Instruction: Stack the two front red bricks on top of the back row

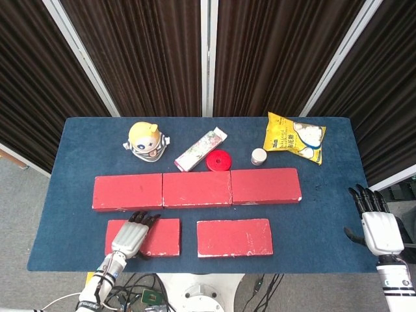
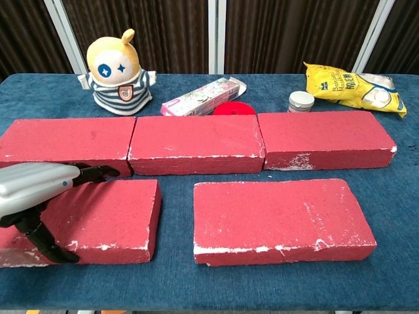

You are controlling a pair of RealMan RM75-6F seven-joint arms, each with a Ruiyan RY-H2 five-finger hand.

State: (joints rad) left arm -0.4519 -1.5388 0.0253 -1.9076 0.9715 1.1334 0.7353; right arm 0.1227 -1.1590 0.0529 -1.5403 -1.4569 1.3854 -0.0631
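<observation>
Three red bricks form the back row point(image 1: 197, 188) point(image 2: 196, 142) across the blue table. Two more red bricks lie in front of it. My left hand point(image 1: 133, 234) point(image 2: 36, 190) lies over the front left brick point(image 1: 164, 238) point(image 2: 111, 216). Its fingers point(image 2: 98, 172) reach across the top to the far edge and its thumb presses the near face, so it grips the brick, which still lies flat on the cloth. The front right brick point(image 1: 234, 237) point(image 2: 281, 216) lies free. My right hand point(image 1: 379, 229) hangs open past the table's right edge, shown only in the head view.
Behind the back row stand a yellow-headed toy point(image 1: 145, 140) point(image 2: 118, 72), a pink box point(image 1: 200, 149), a red lid point(image 1: 219, 160), a small white jar point(image 1: 259, 156) and a yellow snack bag point(image 1: 296, 136). The blue table point(image 1: 325, 208) ends close in front of the front bricks.
</observation>
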